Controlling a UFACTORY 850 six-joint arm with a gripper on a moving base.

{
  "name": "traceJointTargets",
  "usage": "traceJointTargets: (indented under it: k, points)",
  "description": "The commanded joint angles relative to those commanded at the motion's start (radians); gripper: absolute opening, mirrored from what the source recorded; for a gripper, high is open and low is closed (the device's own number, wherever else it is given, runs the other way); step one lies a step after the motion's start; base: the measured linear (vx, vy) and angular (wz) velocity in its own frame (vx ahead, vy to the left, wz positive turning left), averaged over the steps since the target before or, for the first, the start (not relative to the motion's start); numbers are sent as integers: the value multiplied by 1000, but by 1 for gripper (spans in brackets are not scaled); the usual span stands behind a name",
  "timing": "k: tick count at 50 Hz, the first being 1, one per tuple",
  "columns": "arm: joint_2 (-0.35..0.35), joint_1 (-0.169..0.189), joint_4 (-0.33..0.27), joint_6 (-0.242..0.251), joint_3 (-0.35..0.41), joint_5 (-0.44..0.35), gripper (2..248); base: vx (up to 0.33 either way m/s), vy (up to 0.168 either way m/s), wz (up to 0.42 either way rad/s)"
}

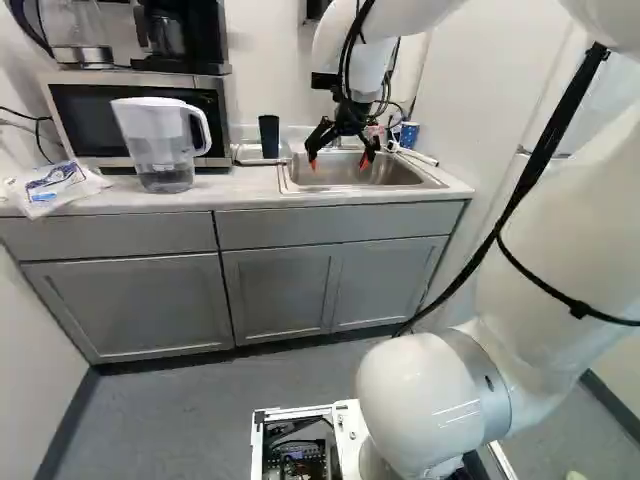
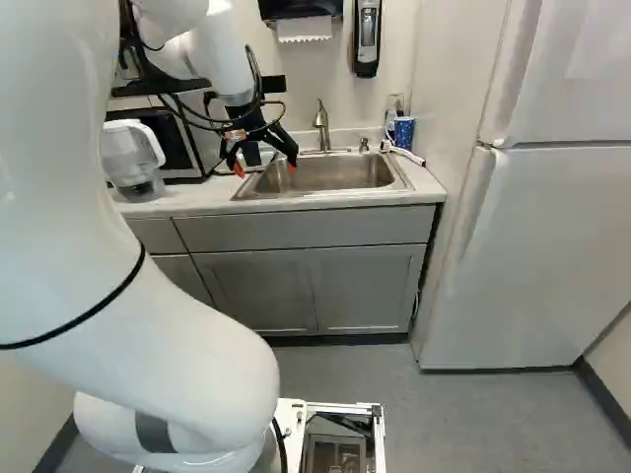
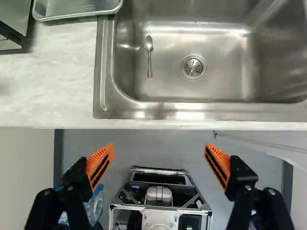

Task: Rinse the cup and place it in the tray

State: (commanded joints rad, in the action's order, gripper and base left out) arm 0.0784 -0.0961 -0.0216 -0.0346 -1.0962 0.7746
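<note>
Beside the sink [image 3: 192, 115], at the tray [image 3: 76, 16] – inside or behind, I cannot tell – stands the dark cup [image 1: 269, 136], probably the one meant; likely light, stiff, slippery when wet; best pinched mid-wall from both sides; the gripper [image 3: 159, 147], empty and spread wide, points down near the front of the counter [image 3: 57, 86].

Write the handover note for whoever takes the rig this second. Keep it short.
Claw: open, nothing between its fingers, near the front of the sink.
Job's things: the black cup appears to stand in the tray, beside the sink. A blue cup stands behind the sink; a spoon lies in it.
Done: placing, by the look of it. Whether the cup was rinsed, I cannot tell.
Left: confirm the rinse and the cup's seat; if both are good, probably just park the arm.
</note>
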Motion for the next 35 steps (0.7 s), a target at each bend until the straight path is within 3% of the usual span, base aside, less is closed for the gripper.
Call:
traceJointTargets:
  k: [35]
  points:
    - [0, 0, 0, 0, 0, 0, 247, -105, 3, 24]
